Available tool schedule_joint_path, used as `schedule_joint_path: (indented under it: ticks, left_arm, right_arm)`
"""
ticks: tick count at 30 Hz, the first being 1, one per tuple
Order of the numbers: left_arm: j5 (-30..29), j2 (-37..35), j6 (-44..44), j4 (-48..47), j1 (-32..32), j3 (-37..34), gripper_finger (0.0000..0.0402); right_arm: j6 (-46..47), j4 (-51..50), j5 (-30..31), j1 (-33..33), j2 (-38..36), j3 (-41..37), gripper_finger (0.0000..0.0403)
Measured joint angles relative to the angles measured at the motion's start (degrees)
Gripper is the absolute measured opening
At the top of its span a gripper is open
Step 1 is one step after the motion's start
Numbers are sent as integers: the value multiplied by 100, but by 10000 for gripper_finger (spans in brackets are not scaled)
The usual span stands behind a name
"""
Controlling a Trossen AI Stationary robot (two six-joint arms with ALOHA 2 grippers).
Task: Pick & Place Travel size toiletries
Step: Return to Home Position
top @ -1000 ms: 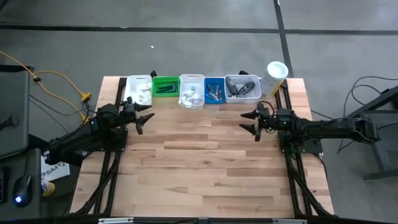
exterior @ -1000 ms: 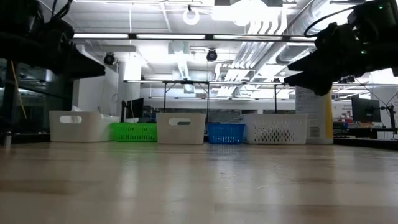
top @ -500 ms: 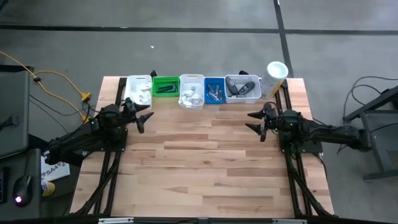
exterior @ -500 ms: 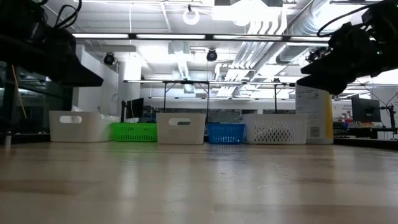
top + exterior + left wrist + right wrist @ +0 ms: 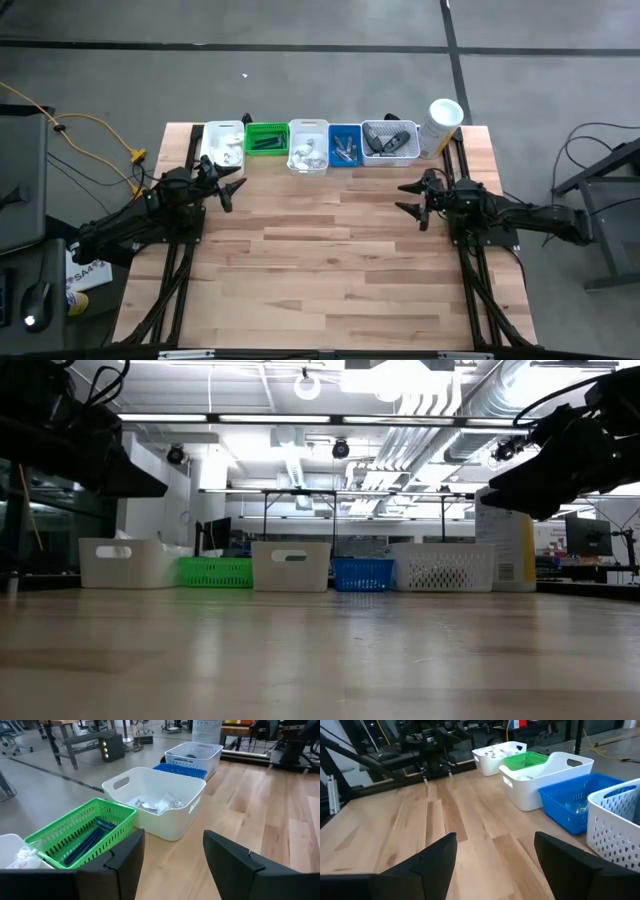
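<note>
Wooden worktop (image 5: 330, 260) carries a row of bins (image 5: 308, 123) along its far edge, and the toiletries (image 5: 305, 155) lie inside them. Left pincer (image 5: 232, 189) and right pincer (image 5: 405, 197) both hang wide just in front, holding nothing. An arm swinging too near could bump a bin. No writing on the worktop is big enough to read.

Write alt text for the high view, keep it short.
The left gripper and right gripper hang open and empty at either side of a wooden table. Along the far edge: a white bin, green bin, second white bin, blue bin, perforated white bin, and a tall white canister.
</note>
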Motion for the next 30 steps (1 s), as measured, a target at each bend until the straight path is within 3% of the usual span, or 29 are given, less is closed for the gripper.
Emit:
schedule_joint_path:
  ticks: [9,30]
  left_arm:
    - [-4,0,0,21,0,-9,203]
    - [-8,0,-1,33,0,-15,203]
  right_arm:
    - [479,31,-133,0,110,-4,260]
    - [492,72,-130,0,110,-9,260]
